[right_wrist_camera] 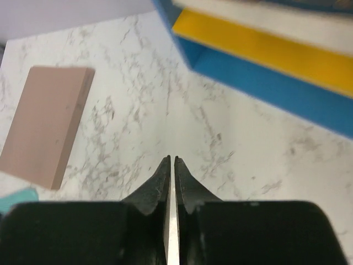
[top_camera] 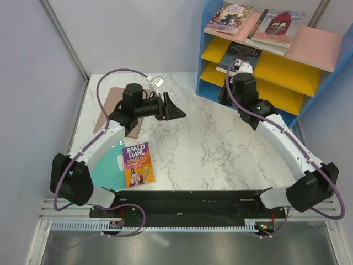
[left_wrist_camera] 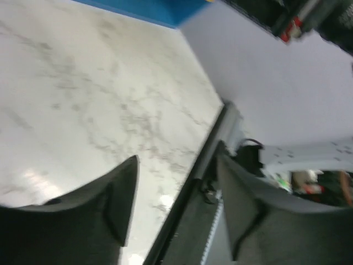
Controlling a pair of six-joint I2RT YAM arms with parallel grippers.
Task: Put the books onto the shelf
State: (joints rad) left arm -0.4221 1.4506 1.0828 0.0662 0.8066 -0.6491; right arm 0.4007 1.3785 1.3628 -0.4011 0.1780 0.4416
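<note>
Bench (top_camera: 220,154): white marble top, with pale grey walls on the left and far sides. A black base rail (top_camera: 187,201) ran along the near edge.

The shelf (top_camera: 212,83) stood at the far right corner, slanted. Two illustrated books lay flat side by side on its pink top board (top_camera: 325,47): one to the left (top_camera: 229,16), one pink-red (top_camera: 278,25). The dark blue Nineteen Eighty-Four (top_camera: 240,55) lay on the upper yellow board (top_camera: 287,72).

The Roald Dahl book (top_camera: 138,164) lay face up on the bench at near left, its left edge over a teal sheet (top_camera: 107,171). A brownish-pink board (right_wrist_camera: 47,124) lay flat at far left, partly under the left arm.

- **Left arm:** elbow was at the near-left corner and the forearm ran away from the base. The wrist was turned sideways, so the left claw (top_camera: 175,110) pointed right toward mid-bench, off the surface. Its fingers (left_wrist_camera: 124,187) were spread wide with nothing between them.
- **Right arm:** arched from the near-right base out to the shelf front, with the wrist in front of the yellow boards. The right claw (right_wrist_camera: 171,160) pointed more sideways than down, out over bare marble just in front of the blue frame. It was pressed almost together with only a thin slit, pinching nothing.
</note>
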